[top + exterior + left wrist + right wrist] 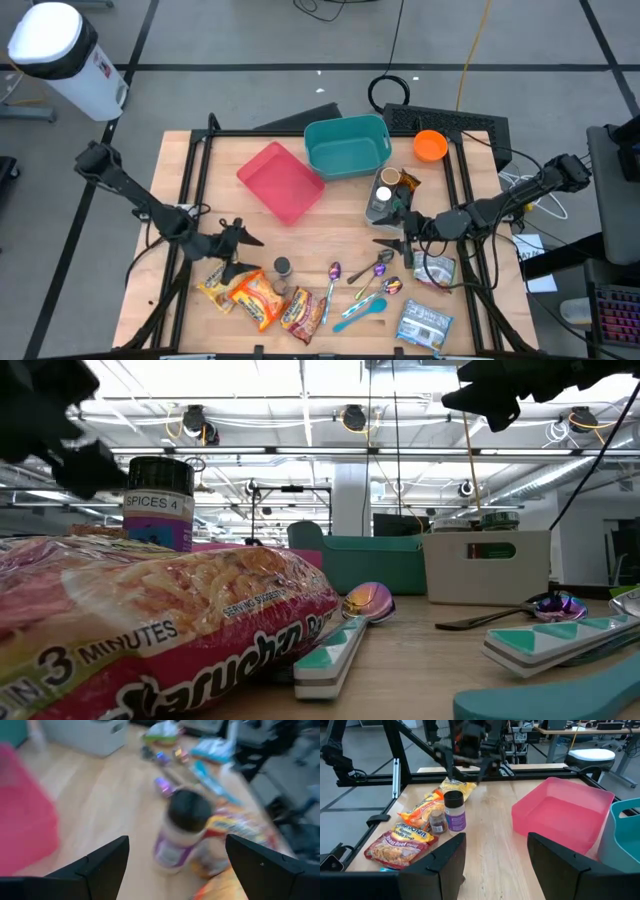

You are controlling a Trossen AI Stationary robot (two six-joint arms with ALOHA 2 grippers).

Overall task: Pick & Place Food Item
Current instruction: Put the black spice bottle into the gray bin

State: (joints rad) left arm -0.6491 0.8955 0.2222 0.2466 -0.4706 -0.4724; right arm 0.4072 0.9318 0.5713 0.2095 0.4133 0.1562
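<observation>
High view: left gripper [243, 250] low over the table's near-left part, fingers spread wide, pointing at the spice jar [282, 267] just beside it. Noodle packets [258, 298] touching one another along the near edge. Right gripper [397, 229] mid-right, half open, above the spoons [372, 268]. Bare wood between pink tray [281, 181] and jar.

Low view: jar [159, 503] upright behind a noodle packet [150, 630]; teal bin [365, 563] farther back.

Left wrist view: fingers [107, 862] wide apart, jar [181, 833] ahead between them, apparently not touched; blurred.

Right wrist view: fingers [445, 860] half open, empty; open tabletop up to the tray [559, 812].
</observation>
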